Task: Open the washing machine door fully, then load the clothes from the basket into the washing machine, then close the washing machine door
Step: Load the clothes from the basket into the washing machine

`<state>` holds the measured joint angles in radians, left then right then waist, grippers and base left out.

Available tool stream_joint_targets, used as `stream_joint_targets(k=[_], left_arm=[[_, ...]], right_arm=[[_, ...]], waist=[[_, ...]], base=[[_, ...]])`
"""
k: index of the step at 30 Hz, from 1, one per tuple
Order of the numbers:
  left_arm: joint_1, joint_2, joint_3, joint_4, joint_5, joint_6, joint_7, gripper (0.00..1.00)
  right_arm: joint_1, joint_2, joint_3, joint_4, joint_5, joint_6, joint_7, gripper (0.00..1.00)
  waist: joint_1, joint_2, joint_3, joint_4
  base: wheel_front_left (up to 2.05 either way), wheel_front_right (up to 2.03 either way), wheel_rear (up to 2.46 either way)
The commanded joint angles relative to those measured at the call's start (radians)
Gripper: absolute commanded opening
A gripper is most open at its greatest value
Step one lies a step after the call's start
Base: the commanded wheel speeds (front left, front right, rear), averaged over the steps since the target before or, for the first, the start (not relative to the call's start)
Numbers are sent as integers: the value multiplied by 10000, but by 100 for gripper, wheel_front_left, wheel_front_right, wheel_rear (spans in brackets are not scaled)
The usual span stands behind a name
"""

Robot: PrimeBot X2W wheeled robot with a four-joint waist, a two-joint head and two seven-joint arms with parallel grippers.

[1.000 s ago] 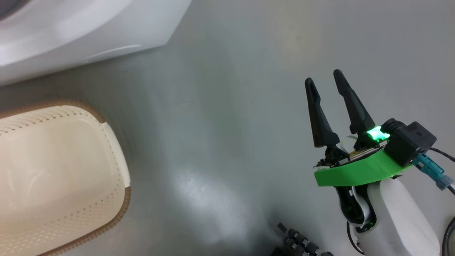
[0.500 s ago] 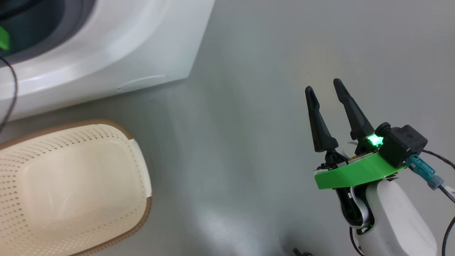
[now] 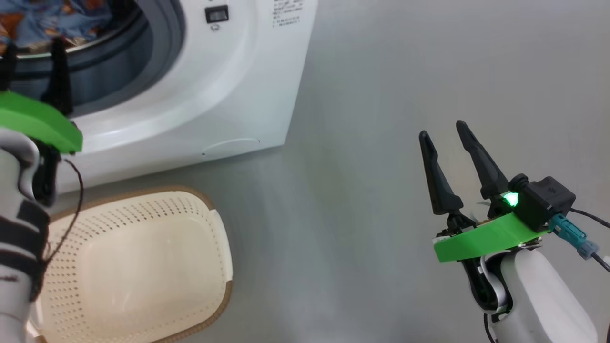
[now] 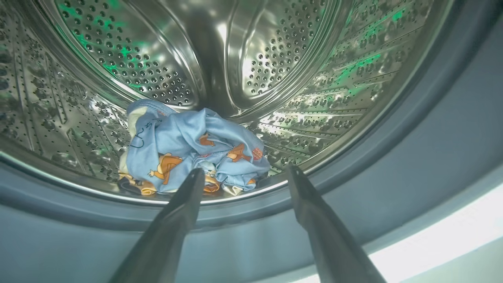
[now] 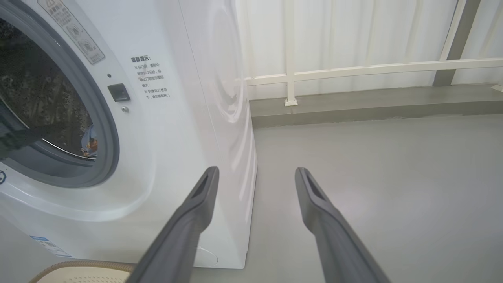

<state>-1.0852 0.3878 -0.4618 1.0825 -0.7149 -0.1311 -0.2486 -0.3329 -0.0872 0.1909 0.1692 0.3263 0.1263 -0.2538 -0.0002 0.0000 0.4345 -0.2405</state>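
Note:
The white washing machine (image 3: pixel 228 81) stands at the upper left with its drum mouth uncovered; the door is out of view. Blue clothes (image 4: pixel 188 149) printed with orange figures lie bunched at the front of the steel drum, just behind the grey gasket (image 4: pixel 412 165). My left gripper (image 4: pixel 244 171) is open at the drum mouth, its tips in front of the clothes and holding nothing. The cream basket (image 3: pixel 224 295) sits on the floor below the machine, its bare bottom showing. My right gripper (image 3: pixel 443 130) hovers open over the floor, far right of the machine.
Grey floor (image 3: pixel 357 166) stretches between the machine and my right arm. In the right wrist view a white railing (image 5: pixel 353 70) and a low kerb (image 5: pixel 373 106) run behind the machine's right side. The basket's rim (image 5: pixel 78 265) shows at the bottom edge.
The head camera has moved, so the whole picture shifted down and right. The drum mouth, the clothes in it and my left arm have come into view. The right gripper stays open.

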Motion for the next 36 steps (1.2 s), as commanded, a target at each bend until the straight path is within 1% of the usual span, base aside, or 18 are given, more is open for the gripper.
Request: stream_joint_targets(k=[1,5,11,15,16,21,28,36], left_arm=[[263,421,262,-330,-51,27,-117,100],[1079,516,708,-1358,53,38,-127,100],[2675,460,1422,-2855,184,88,-129,100],[3673,481,1866,-3843,415,291,-130,100],[3673,481,1866,-3843,415,291,-130,100],[5060,429,2404,-5164,908,632,-130,100],[6909,43,3182,-6838,1352,1021,-131,100],[8463,-324,3832,-8151,1548,976,-131,100]], right_arm=[[335,-131,150,-186,154,44,-80,100],[493,-288,44,-150,240,44,-80,100],[719,-406,-13,-186,273,44,-80,100],[787,-492,-11,-215,301,44,-80,100],[787,-492,-11,-215,301,44,-80,100],[859,-617,-76,-230,355,44,-80,100],[1018,-766,-170,-238,431,44,-80,100],[1195,-848,-232,-259,481,44,-80,100]], waist=[[2,0,-545,246],[2,0,-983,372],[2,0,-1577,586],[2,0,-1872,743],[2,0,-1872,743],[2,0,-2251,953],[2,0,-2724,1323],[2,0,-3002,1615]], base=[[0,0,0],[0,0,0],[0,0,0],[0,0,0],[0,0,0],[0,0,0],[0,0,0],[0,0,0]])
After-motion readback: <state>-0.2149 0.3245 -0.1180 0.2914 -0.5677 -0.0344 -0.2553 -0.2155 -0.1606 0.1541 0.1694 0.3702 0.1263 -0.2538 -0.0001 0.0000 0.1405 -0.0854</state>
